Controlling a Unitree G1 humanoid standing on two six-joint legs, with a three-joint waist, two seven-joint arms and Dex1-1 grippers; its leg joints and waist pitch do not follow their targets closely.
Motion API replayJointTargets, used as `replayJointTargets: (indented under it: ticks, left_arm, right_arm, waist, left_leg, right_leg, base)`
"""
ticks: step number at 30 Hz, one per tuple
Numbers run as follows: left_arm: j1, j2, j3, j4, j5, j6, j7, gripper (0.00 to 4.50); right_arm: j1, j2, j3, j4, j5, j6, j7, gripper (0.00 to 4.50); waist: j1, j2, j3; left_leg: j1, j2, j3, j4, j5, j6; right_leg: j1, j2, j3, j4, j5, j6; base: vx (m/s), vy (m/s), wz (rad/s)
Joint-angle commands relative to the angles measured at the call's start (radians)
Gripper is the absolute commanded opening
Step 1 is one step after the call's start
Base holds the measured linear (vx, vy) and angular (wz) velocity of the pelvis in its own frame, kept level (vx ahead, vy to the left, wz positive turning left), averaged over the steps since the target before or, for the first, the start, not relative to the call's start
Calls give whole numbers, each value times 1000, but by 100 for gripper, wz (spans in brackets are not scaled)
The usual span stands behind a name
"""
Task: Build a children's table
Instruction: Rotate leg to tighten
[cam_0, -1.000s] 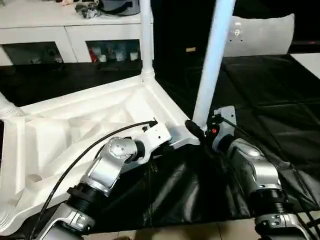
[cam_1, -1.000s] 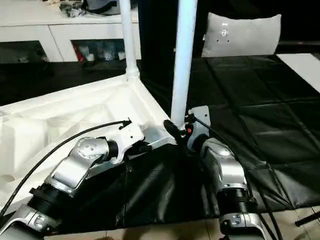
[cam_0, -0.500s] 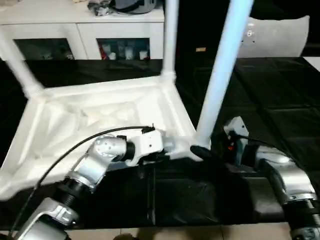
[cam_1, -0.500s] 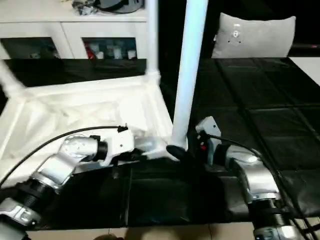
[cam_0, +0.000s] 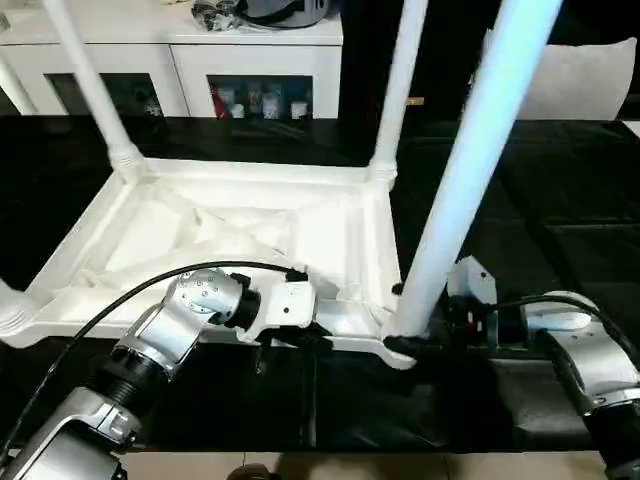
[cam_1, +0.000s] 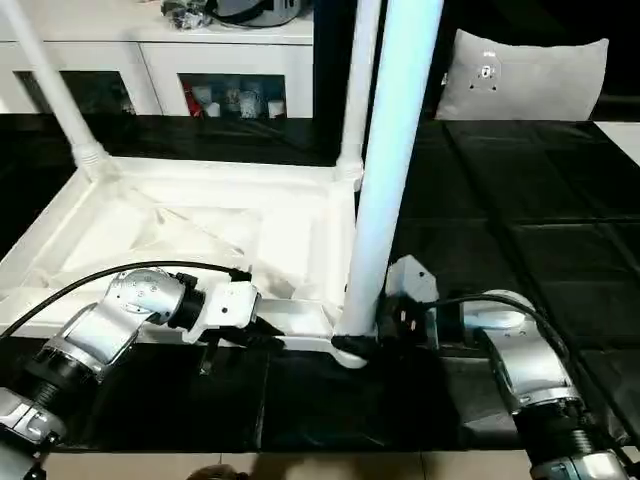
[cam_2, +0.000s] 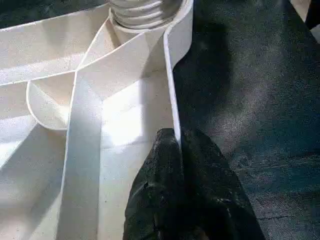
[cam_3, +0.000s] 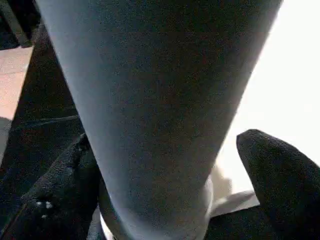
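Observation:
The children's table (cam_0: 250, 225) lies upside down on the black mat, its ribbed underside facing up. White legs stand in its sockets: a near right leg (cam_0: 470, 180), a far right leg (cam_0: 395, 90) and a far left leg (cam_0: 90, 90). My left gripper (cam_0: 315, 335) is shut on the thin near rim of the top (cam_2: 170, 100), just left of the near right corner. My right gripper (cam_0: 405, 345) sits at the foot of the near right leg (cam_3: 160, 100). Its fingers (cam_3: 280, 175) stand open on either side of the leg, one of them clear of it.
A white cabinet (cam_0: 180, 40) with glass doors runs along the back, with clutter on top. A grey cushion (cam_1: 525, 75) leans at the back right. The black mat (cam_0: 560, 200) stretches to the right, and bare floor (cam_0: 350, 465) shows along the near edge.
The table has turned on the mat, so it now sits squarer and more legs show. Both grippers stay at the near right corner. The right gripper's fingers have spread wider around the leg.

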Motion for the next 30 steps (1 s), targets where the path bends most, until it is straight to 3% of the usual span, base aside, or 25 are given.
replayJointTargets:
  ticks: [1, 11, 15, 20, 21, 22, 25, 27, 28, 29, 30]
  left_arm:
    - [-10, 4, -51, -1, 20, -31, -51, 0]
    - [-7, 6, -48, 10, 14, -44, -67, 0]
    - [-5, 7, -48, 11, 12, -44, -67, 0]
    - [17, -6, -23, -26, -23, 27, -51, 0]
    - [36, -30, 15, -67, -57, 115, 2, 0]
    - [41, -37, 24, -77, -64, 135, 18, 0]
    - [73, -75, 58, -138, -88, 230, 103, 0]
    - [89, -100, 63, -171, -88, 280, 148, 0]
    - [91, -105, 63, -177, -86, 289, 157, 0]
    - [95, -114, 62, -187, -83, 305, 173, 0]
    - [95, -135, 62, -197, -76, 337, 204, 0]
  right_arm:
    - [-3, -8, 0, 3, 7, 16, 14, 387]
    - [8, -20, 9, -1, 27, 51, 42, 284]
    - [11, -17, 10, -2, 31, 66, 45, 272]
    - [22, 3, 14, -10, 32, 88, 25, 267]
    - [26, 32, 15, -13, 27, 150, -37, 267]
    - [25, 43, 13, -11, 24, 166, -60, 266]
    - [9, 126, 4, 8, 0, 222, -209, 266]
    - [-10, 187, -5, 25, -14, 249, -307, 266]
    - [-14, 201, -8, 30, -16, 256, -329, 265]
    - [-22, 224, -12, 37, -19, 268, -364, 265]
    - [-38, 263, -20, 52, -22, 286, -420, 265]
  waist:
    - [-3, -12, -58]
    - [-2, -11, -59]
    - [-2, -11, -60]
    - [-1, -10, -60]
    - [-2, -8, -60]
    - [-4, -9, -60]
    - [-15, -8, -49]
    - [-27, -13, -45]
    - [-39, -12, -41]
    - [-42, -12, -43]
    - [-60, -13, -41]
  left_leg:
    - [9, 61, -15, -63, -120, 86]
    - [9, 61, -15, -62, -121, 86]
    - [8, 61, -15, -62, -116, 85]
    - [8, 60, -15, -61, -110, 86]
    - [8, 60, -15, -61, -113, 85]
    - [7, 62, -17, -63, -104, 80]
    - [10, 58, -17, -70, -171, 56]
    - [11, 56, -21, -77, -223, 25]
    - [5, 53, -25, -83, -239, 12]
    - [8, 53, -26, -83, -249, 5]
    - [10, 53, -28, -84, -274, -6]
  right_leg:
    - [46, -90, 52, -65, -77, -229]
    - [47, -89, 50, -65, -81, -230]
    - [47, -88, 50, -63, -70, -231]
    - [47, -89, 50, -61, -60, -236]
    - [47, -88, 50, -62, -64, -236]
    - [49, -89, 49, -58, -51, -243]
    - [41, -89, 49, -75, -192, -222]
    - [43, -93, 49, -86, -316, -190]
    - [45, -91, 46, -91, -374, -165]
    - [42, -91, 47, -94, -397, -154]
    - [38, -91, 49, -97, -422, -146]
  base:
    - [0, 0, 0]
    - [0, 0, 0]
    - [0, 0, 0]
    - [0, 0, 0]
    - [0, 0, 0]
    - [0, 0, 0]
    - [0, 0, 0]
    - [0, 0, 0]
    - [0, 0, 0]
    - [0, 0, 0]
    - [0, 0, 0]
